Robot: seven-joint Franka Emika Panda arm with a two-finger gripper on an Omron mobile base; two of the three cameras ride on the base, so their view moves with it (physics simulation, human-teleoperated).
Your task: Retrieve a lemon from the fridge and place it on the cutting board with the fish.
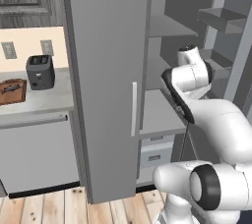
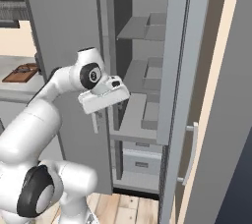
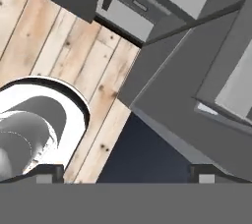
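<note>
claw (image 3: 126, 173) spread wide and holding nothing, pointed down at plank floor (image 3: 59, 56) beside open fridge (image 1: 106, 70), cutting board (image 1: 12, 92) on worktop (image 1: 44, 101) far off at nine o'clock, board cut off at frame edge, fish (image 2: 20, 71) a dim smudge

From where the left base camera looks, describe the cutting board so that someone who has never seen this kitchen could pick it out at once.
Find the pale counter left of the tall grey fridge. The cutting board lies at the counter's far left, beside the toaster. It is flat and reddish-brown, while the toaster is a dark grey upright box.
</note>
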